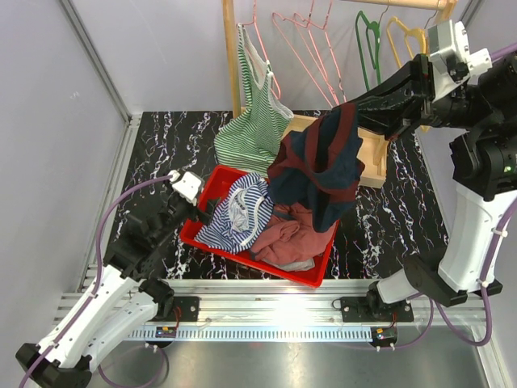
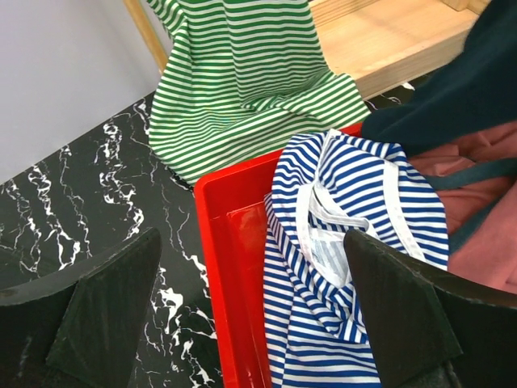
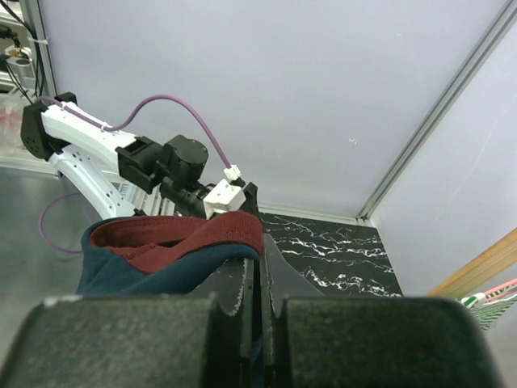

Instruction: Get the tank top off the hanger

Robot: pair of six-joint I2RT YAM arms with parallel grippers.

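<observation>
Aluminium rail [image 1: 266, 311] carrying both arm bases runs along the near edge. Just past it, the left gripper [image 1: 184, 186] sits low at the left rim of the red plastic bin [image 1: 317, 279], fingers spread wide and holding nothing. Inside the bin lie a blue-and-white striped top [image 1: 238, 212] and a dusty-red garment [image 1: 291, 238].

Above the bin's far right part hangs the navy tank top with maroon trim [image 1: 319, 166], pinched at one strap by the right gripper [image 3: 260, 299], whose fingers are pressed together on the cloth. No hanger shows inside it, so I judge it is already off and only needs lowering and letting go. Whether its hem touches the pile below I cannot tell.

Farther back, a green-and-white striped tank top [image 1: 254, 129] hangs beside the wooden upright [image 1: 231, 56], apparently from a pink wire hanger, its hem trailing onto the black marbled tabletop [image 1: 153, 153]; that one looks not yet done.

Open marble lies left of the bin. The right arm is tighter: raised close to the empty green hanger [image 1: 367, 40] and yellow hanger [image 1: 404, 36], with the wooden rack base [image 1: 373, 153] beneath and the enclosure wall near.
</observation>
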